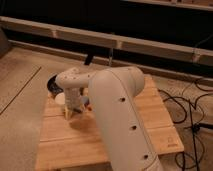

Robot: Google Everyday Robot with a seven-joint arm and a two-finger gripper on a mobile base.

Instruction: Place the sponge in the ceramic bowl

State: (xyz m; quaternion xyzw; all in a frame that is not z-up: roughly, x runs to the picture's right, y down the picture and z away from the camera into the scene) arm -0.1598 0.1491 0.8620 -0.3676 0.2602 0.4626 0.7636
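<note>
My gripper (73,111) points down at the left part of the wooden table (125,135), just below the white wrist. Whether it holds anything does not show. A small light-blue patch, the sponge (83,103), peeks out right beside the gripper and is mostly covered by it. The dark ceramic bowl (54,84) sits at the table's far left corner, behind and to the left of the gripper, and is partly hidden by the wrist. An off-white cup (59,98) stands between the bowl and the gripper.
My big white arm (120,115) covers the middle of the table. A thin orange-red piece (90,106) lies just right of the gripper. Black cables (192,112) trail on the floor to the right. A dark shelf wall (125,45) runs along the back.
</note>
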